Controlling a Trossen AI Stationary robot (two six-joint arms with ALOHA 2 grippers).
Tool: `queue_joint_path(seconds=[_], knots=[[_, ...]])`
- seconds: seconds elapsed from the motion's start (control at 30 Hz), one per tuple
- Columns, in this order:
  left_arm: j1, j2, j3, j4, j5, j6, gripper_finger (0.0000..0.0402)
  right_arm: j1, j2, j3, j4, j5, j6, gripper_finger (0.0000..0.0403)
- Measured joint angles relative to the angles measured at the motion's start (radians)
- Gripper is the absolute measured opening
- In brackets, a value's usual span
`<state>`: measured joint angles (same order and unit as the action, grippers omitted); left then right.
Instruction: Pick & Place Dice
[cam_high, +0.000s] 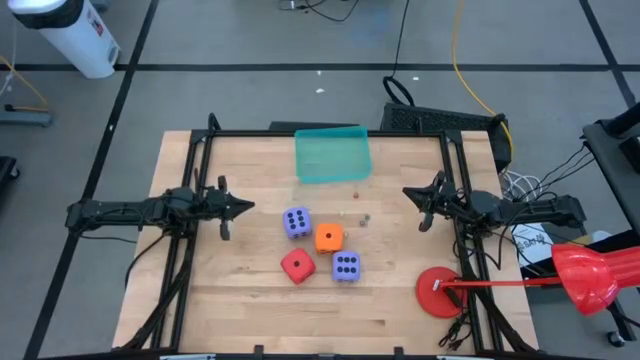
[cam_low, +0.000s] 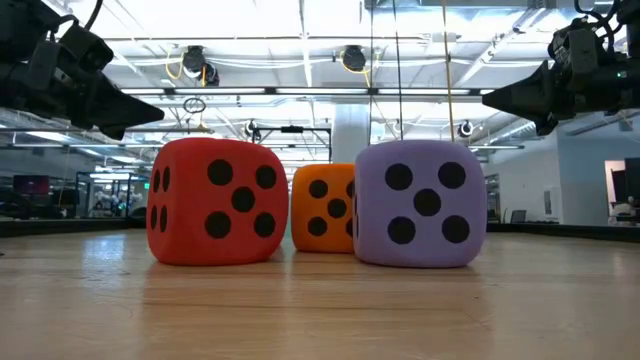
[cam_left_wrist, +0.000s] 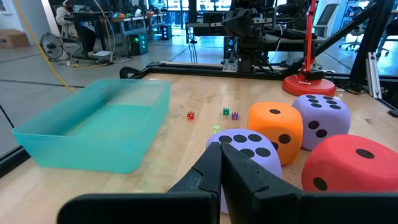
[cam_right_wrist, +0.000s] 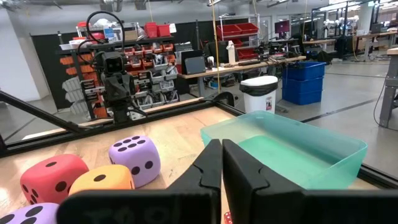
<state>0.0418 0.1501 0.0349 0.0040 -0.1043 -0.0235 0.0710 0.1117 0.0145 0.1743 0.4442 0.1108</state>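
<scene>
Four dice rest on their bottom faces mid-table: a purple die (cam_high: 296, 222), an orange die (cam_high: 328, 238), a red die (cam_high: 297, 265) and a second purple die (cam_high: 346, 266). My left gripper (cam_high: 248, 207) is shut and empty, held above the table left of the dice. My right gripper (cam_high: 408, 194) is shut and empty, held above the table right of them. In the left wrist view the purple die (cam_left_wrist: 245, 149) lies just beyond my shut fingers. The right wrist view shows the red (cam_right_wrist: 50, 177), orange (cam_right_wrist: 102, 180) and purple (cam_right_wrist: 132, 158) dice.
A teal bin (cam_high: 332, 153) stands at the table's far middle. Several tiny dice (cam_left_wrist: 214, 114) lie near it. A red round disc base (cam_high: 440, 292) with a red pole stands at the near right. Black frame rails run along both sides.
</scene>
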Motion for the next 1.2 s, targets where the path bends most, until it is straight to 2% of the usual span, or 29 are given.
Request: queue_joint_path(seconds=[0.47,0.8,0.97,1.2], knots=[[0.000,0.000,0.000,0.001,0.000,0.000,0.0010,0.000,0.000,0.000,0.000,0.000,0.000,0.0004],[0.000,0.000,0.000,0.111,0.000,0.028,0.0010,0.000,0.000,0.000,0.009,-0.001,0.011,0.0004],[0.000,0.000,0.000,0.131,-0.002,-0.020,0.0010,0.000,0.000,0.000,0.009,-0.001,0.010,0.0004],[0.000,0.000,0.000,0.133,-0.079,-0.022,0.0010,-0.001,0.000,0.000,0.065,0.000,-0.072,0.0004]])
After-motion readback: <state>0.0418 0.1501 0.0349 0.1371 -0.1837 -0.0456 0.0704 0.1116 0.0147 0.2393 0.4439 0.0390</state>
